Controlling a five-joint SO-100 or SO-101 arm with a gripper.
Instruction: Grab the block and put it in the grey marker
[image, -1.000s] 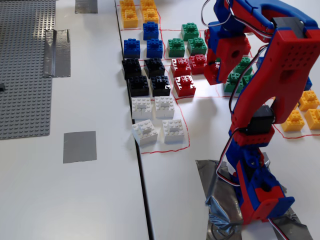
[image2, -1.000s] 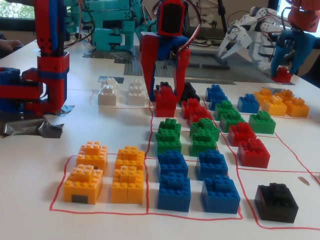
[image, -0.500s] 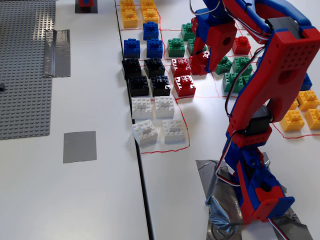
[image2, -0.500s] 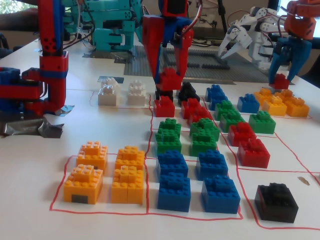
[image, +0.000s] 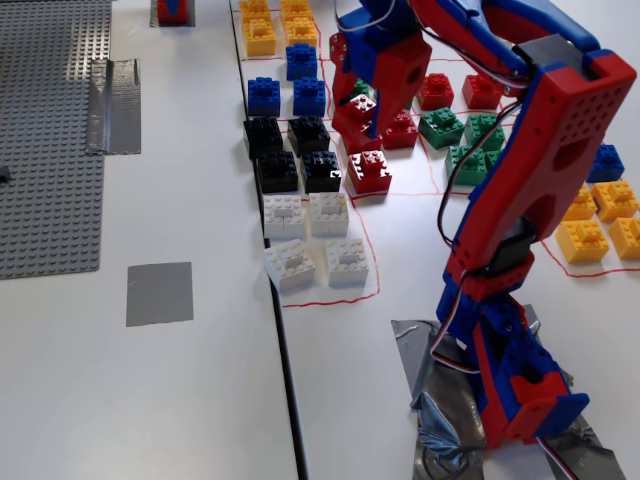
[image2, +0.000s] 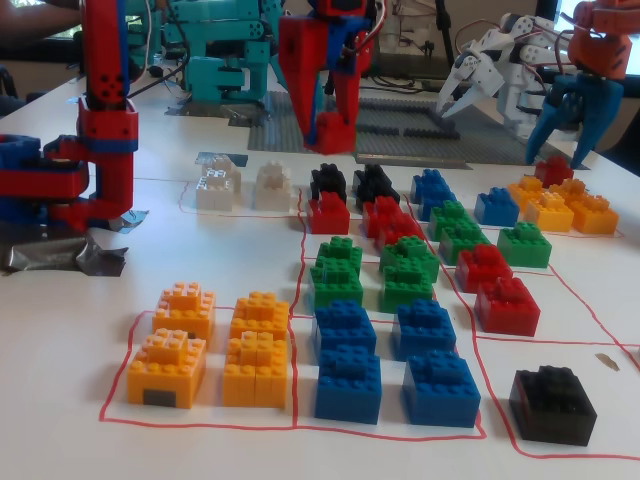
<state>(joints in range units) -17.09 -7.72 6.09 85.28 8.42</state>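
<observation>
Findings:

1. The end effector (image: 368, 108) is lowered over the red section of the brick field, right of the black bricks (image: 292, 153) in a fixed view.
2. The block (image: 354, 114) is directly at the fingertips. In the other fixed view it (image2: 336, 135) appears above the surface (image: 200, 400), behind another red brick (image2: 328, 212).
3. Opening of the jaws: cannot tell (the arm housing covers the fingers in both fixed views), nor whether the block is clamped.
4. The grey marker (image: 159, 293) lies flat and bare on the surface, well apart from the block, across the black seam and left of the 4 white bricks (image: 315, 240).
5. The studded baseplate (image: 50, 150) occupies the upper left, with a silver tape strip (image: 112, 105) at its edge.
</observation>
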